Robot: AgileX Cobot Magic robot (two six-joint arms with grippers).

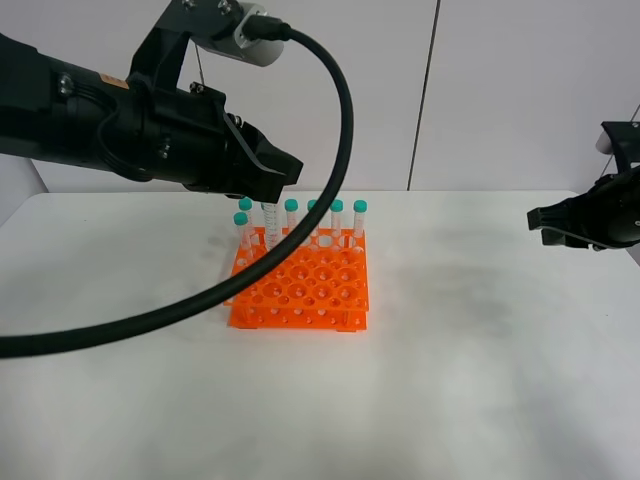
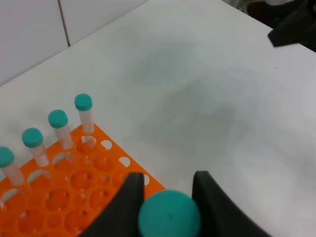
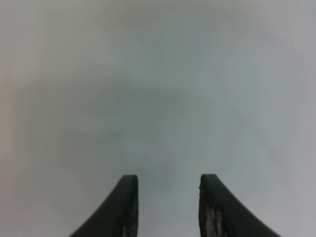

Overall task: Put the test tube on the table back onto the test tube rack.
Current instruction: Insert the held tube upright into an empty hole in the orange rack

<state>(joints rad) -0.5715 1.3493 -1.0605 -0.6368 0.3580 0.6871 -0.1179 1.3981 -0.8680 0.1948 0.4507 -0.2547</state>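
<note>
Bench [image 1: 500, 380]: white, matte surface. One orange test tube rack [image 1: 300, 290] stands on it, left of centre, toward the far edge.

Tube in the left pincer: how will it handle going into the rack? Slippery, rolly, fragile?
Probably stiff and light: the test tube hangs upright below the left pincer, slim and clear. Its smooth round cap, held between two narrow fingers, could pivot or slip. If dropped on the table, the round body would likely roll.

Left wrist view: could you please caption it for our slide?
The left gripper holds a teal-capped test tube above the orange test tube rack.
</note>
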